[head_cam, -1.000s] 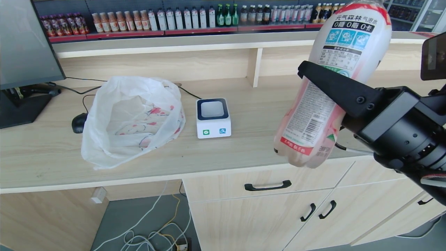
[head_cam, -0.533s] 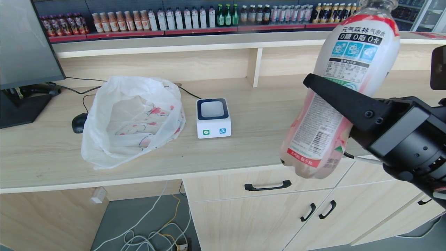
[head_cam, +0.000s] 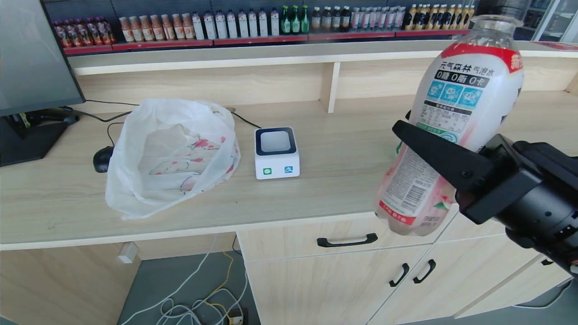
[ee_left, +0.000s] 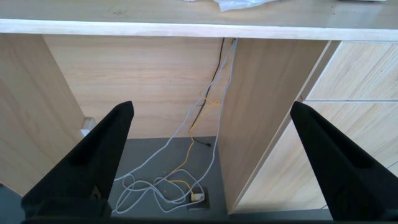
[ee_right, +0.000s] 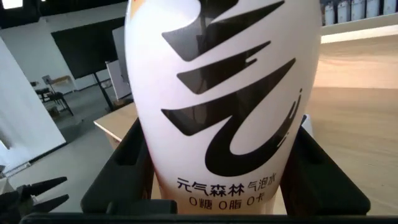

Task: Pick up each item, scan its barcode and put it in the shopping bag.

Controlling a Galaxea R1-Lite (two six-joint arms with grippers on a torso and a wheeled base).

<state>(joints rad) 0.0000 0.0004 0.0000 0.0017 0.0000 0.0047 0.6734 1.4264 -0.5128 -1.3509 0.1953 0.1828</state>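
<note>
Right gripper [head_cam: 401,121]: clamped across the bottle [head_cam: 456,108]; the far finger is mostly hidden, so the grip only appears firm.
Bottle: tilted between those jaws, neck above them, barcode end below.
Scanner [head_cam: 276,152]: on the counter [head_cam: 334,149], between the shopping bag [head_cam: 171,153] and the right jaws, well apart from them.
Left gripper [ee_left: 211,155]: jaws spread wide, floor cables [ee_left: 168,180] beyond.

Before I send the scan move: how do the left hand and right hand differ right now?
The left hand is open and empty; the right hand is shut on the bottle. The left hand sits about level with the counter top; the right hand is held higher, in front of it. Both have black fingers.
</note>
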